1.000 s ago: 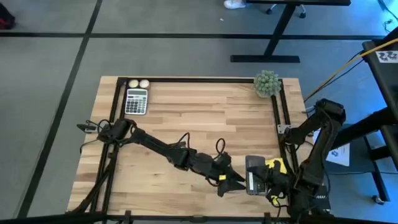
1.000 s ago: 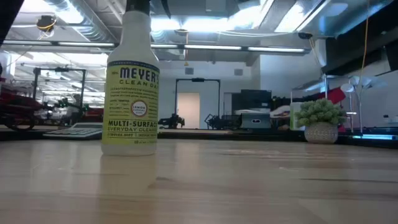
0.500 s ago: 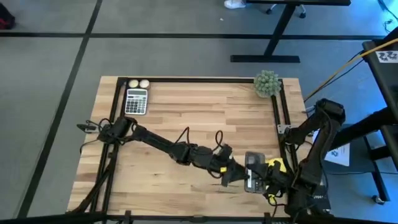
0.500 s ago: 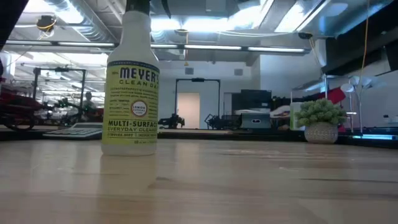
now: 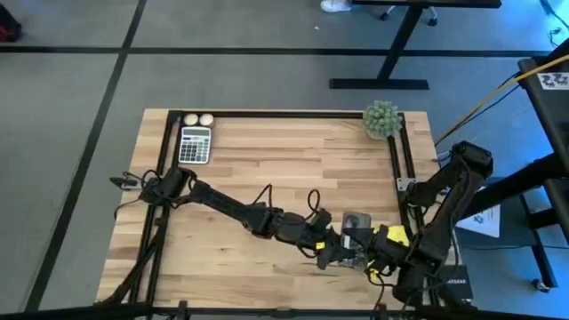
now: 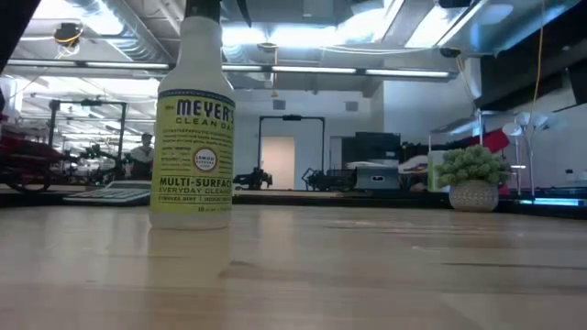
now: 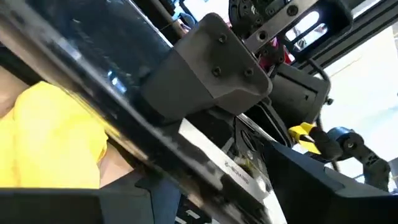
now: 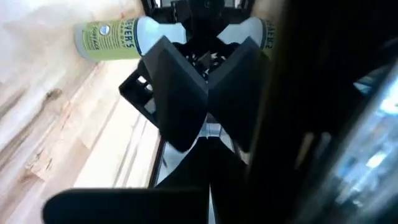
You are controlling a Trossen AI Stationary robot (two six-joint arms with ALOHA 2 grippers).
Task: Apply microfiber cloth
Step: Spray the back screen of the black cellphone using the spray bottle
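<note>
Bright ceiling lights (image 6: 303,37) glare overhead; both wrist views are blurred.

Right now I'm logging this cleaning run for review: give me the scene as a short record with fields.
table: wooden top
left gripper: reaching across to the near right part of the table, at the phone
right gripper: beside it, at the microfiber cloth
microfiber cloth: yellow, bunched at the right gripper
phone: dark, between the two grippers
spray bottle: upright
calculator: far left corner
potted plant: far right corner
</note>
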